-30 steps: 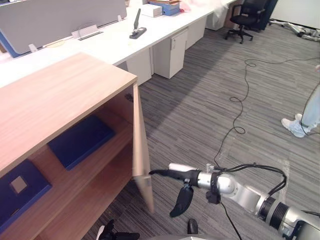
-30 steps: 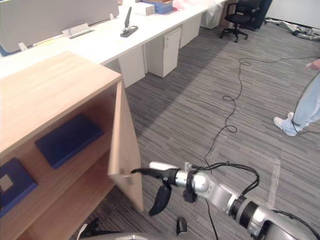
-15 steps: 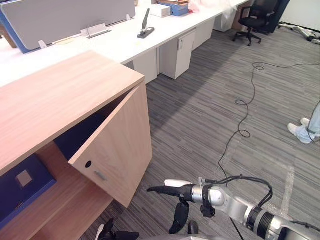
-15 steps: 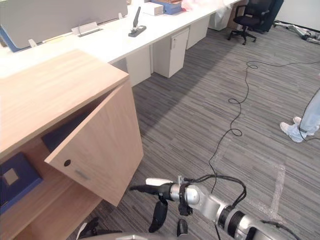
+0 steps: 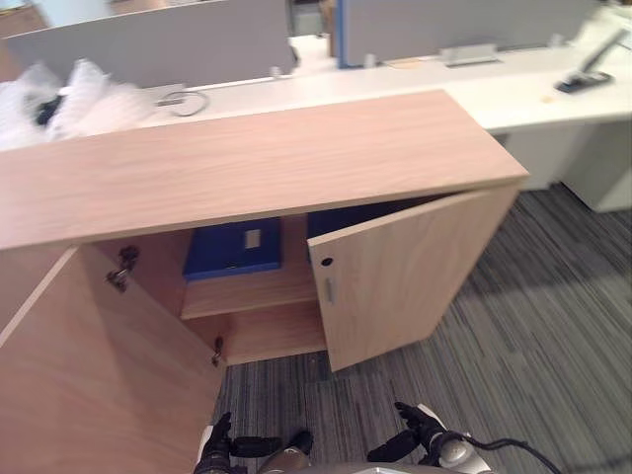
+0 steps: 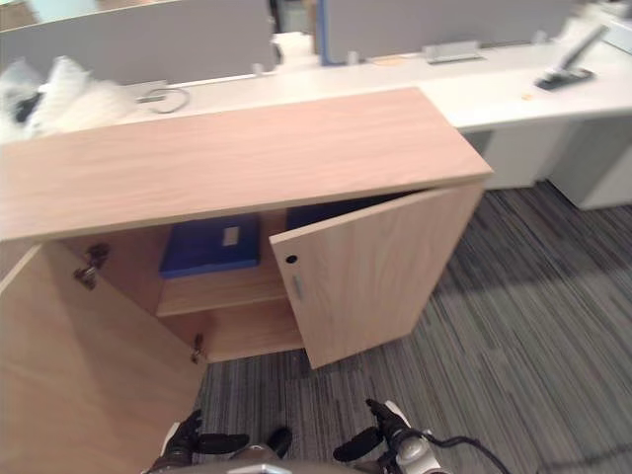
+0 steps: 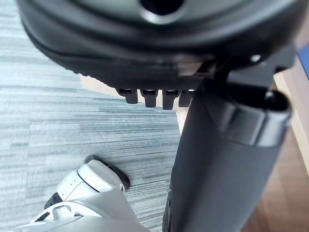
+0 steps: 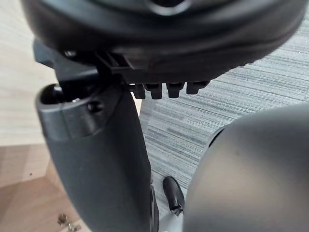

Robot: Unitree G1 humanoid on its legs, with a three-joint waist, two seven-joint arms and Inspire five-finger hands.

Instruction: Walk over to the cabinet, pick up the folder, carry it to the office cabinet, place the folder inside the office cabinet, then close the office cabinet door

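The blue folder (image 5: 234, 248) lies on the shelf (image 5: 252, 292) inside the office cabinet (image 5: 257, 158), whose right door (image 5: 405, 286) hangs ajar and left door (image 5: 89, 365) wide open. The left hand (image 5: 232, 446) and right hand (image 5: 410, 439) sit low, fingers relaxed, holding nothing — best to press flat fingers near each door's free edge and push until flush.

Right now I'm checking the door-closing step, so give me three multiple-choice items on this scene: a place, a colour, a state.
1. Where does the folder lie? A on the desk; B on the shelf inside the office cabinet; C on the carpet.
2. The folder's colour? A red; B blue; C green.
3. The right-hand door is: A shut flush; B partly open; C missing.
Key: 1 B, it rests on the shelf. 2 B, its cover is blue. 3 B, it stands angled out from the cabinet front.
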